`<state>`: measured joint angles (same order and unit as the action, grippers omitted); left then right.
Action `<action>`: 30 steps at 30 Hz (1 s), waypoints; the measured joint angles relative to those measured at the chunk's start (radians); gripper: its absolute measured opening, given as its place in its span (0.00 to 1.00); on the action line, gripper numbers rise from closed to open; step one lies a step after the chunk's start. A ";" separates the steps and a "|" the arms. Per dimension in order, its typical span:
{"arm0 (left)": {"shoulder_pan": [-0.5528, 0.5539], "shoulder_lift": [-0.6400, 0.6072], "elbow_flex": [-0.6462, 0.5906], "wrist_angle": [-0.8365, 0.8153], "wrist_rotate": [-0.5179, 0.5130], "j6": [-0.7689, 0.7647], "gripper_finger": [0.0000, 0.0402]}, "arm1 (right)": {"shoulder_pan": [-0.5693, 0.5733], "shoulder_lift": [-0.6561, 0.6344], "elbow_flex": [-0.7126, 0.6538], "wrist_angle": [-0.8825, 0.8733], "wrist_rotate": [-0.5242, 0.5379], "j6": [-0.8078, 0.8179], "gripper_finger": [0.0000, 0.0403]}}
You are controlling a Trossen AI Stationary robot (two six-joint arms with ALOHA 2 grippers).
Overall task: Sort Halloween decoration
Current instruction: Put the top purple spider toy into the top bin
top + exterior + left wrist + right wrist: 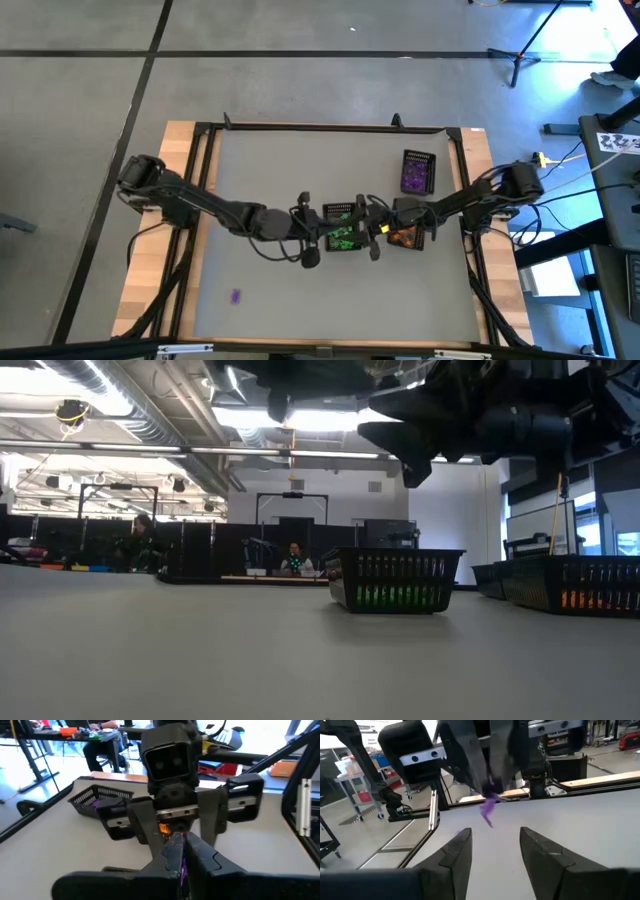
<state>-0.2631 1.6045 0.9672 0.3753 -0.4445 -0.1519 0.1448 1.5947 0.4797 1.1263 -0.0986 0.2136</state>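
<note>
High view: both arms meet at centre frame over the basket row. Left gripper [492, 772] is clamped on a purple trinket [489, 806], which dangles from its fingertips facing the right gripper [492, 847], whose jaws stand apart and empty. Green basket [342, 233] and orange basket [406, 236] sit below the arms; purple basket [418, 171] lies toward upper right, near the table's right edge. One purple piece [235, 295] lies alone lower left amid bare table [290, 165].

Purple trinket's [489, 806] shape blurred between closed jaws
</note>
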 joint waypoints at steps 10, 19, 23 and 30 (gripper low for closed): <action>0.030 0.059 0.000 0.040 0.004 0.001 0.00 | -0.001 0.007 0.000 0.030 0.001 0.003 0.40; 0.029 0.059 0.000 0.045 0.022 -0.002 0.00 | -0.001 0.007 0.000 0.016 0.003 -0.013 0.09; 0.028 0.059 0.000 0.045 0.023 -0.004 0.00 | -0.002 0.007 0.000 0.004 0.001 -0.023 0.03; 0.029 0.059 0.000 0.045 0.042 -0.024 0.05 | -0.001 0.007 0.000 0.000 -0.008 -0.024 0.02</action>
<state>-0.2344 1.6634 0.9672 0.4202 -0.4023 -0.1761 0.1436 1.6016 0.4801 1.1267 -0.1067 0.1894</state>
